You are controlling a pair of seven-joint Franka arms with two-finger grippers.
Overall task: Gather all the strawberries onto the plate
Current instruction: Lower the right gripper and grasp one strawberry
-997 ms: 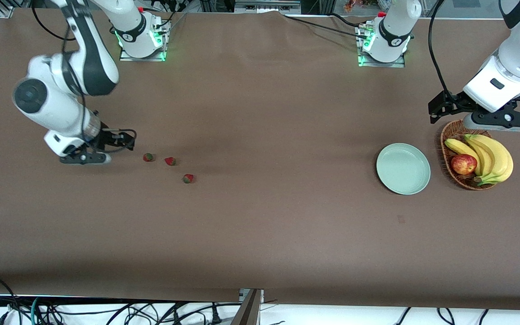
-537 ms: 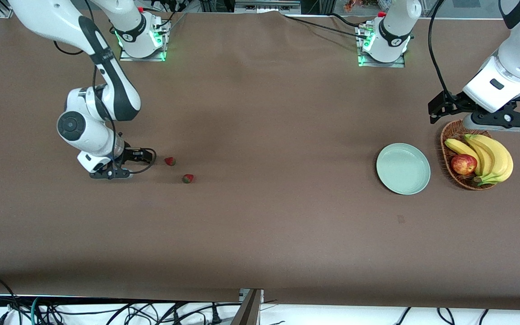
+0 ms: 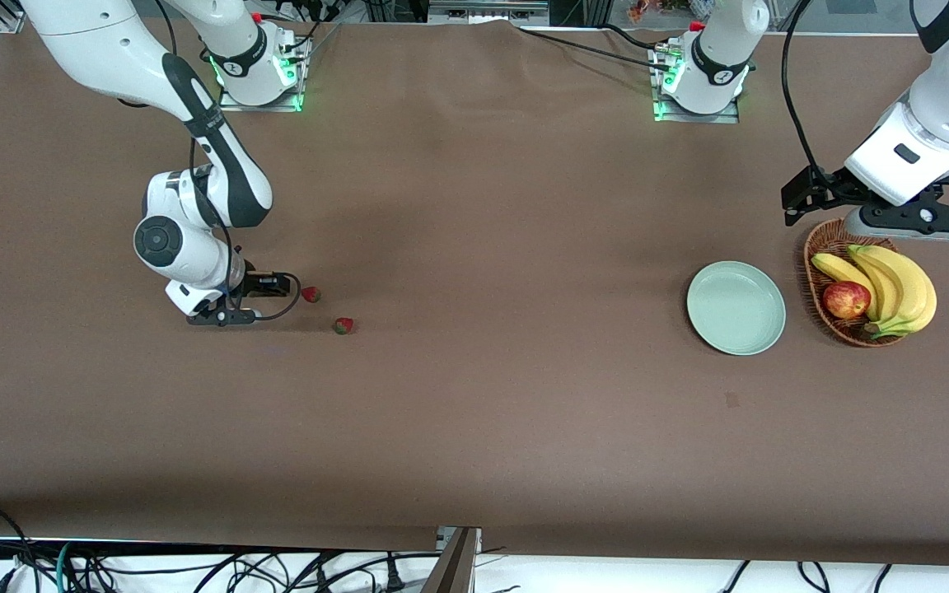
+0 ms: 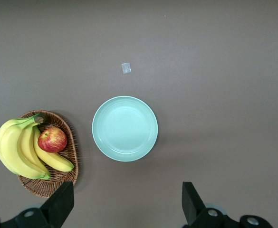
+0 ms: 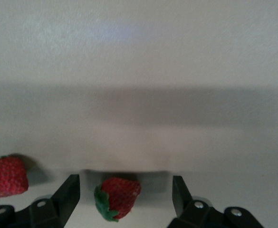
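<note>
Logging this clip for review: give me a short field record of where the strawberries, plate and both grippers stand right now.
strawberries in plate: none
plate: empty, beside the basket at the left arm's end
strawberries visible on table, front view: two
third strawberry: on the table between the right gripper's open fingers, not yet clamped
right gripper: low at the table, around that berry
left gripper: open, waiting above the basket and plate

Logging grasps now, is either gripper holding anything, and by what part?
Nothing is held. The right gripper is open, its fingers either side of a strawberry on the table without closing on it. The left gripper waits open above the basket.
</note>
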